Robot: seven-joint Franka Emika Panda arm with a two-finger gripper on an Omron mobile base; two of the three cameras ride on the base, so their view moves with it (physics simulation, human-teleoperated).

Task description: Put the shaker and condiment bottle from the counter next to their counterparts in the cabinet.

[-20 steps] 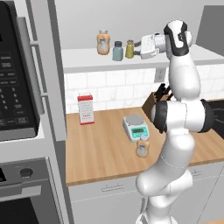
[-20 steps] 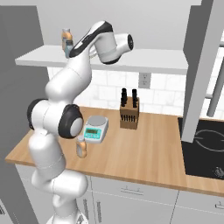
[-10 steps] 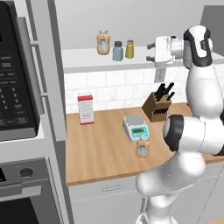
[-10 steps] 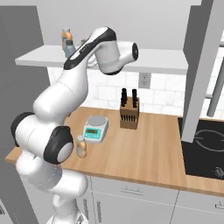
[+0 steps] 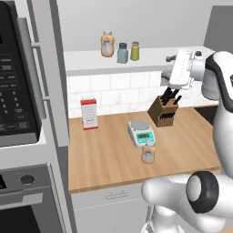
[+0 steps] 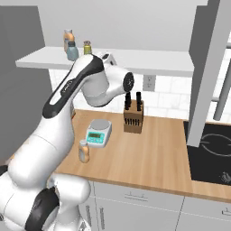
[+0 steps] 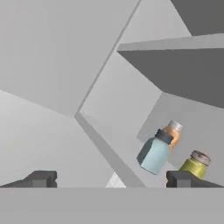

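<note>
Olive shaker [image 5: 135,51] already on cabinet [image 5: 91,63] board beside teal shaker [image 5: 122,53]. Gripper [image 7: 109,179] empty, jaws wide apart. Condiment bottle [image 5: 148,152] near counter [image 5: 104,159] front edge: light, rigid, probably slick; grip mid-body.

The counter [image 5: 113,154] is light matt wood. The cabinet [image 5: 136,66] is smooth matt white. The shaker [image 5: 135,51] looks translucent olive-yellow under a silvery cap.
</note>
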